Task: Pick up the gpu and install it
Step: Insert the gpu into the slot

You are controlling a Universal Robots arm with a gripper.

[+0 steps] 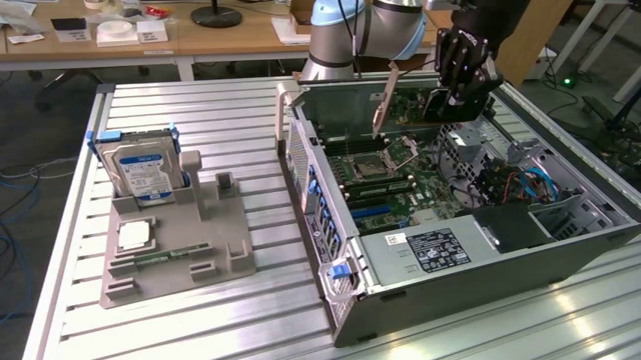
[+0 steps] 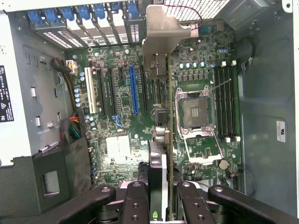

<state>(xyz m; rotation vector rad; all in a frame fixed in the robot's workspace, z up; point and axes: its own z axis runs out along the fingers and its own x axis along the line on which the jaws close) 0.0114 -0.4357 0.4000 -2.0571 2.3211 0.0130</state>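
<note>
My gripper (image 1: 458,88) is shut on the gpu (image 1: 425,101) and holds it on edge in the air over the open computer case (image 1: 300,161). The card's silver bracket (image 1: 385,105) hangs down toward the motherboard (image 1: 401,199). In the wrist view the gpu (image 2: 159,154) shows edge-on between the black fingers (image 2: 137,201), with its bracket (image 2: 161,30) at the far end. It sits above the board between the blue slot (image 2: 134,88) and the CPU socket (image 2: 194,109). I cannot tell whether the card touches the board.
A grey fixture (image 1: 170,247) on the slatted table at the exterior view's left carries an upright hard drive (image 1: 142,166) and a small square chip (image 1: 133,234). Inside the case are a power supply (image 1: 431,251), drive cages with blue cables (image 1: 536,184) and memory slots (image 2: 226,102).
</note>
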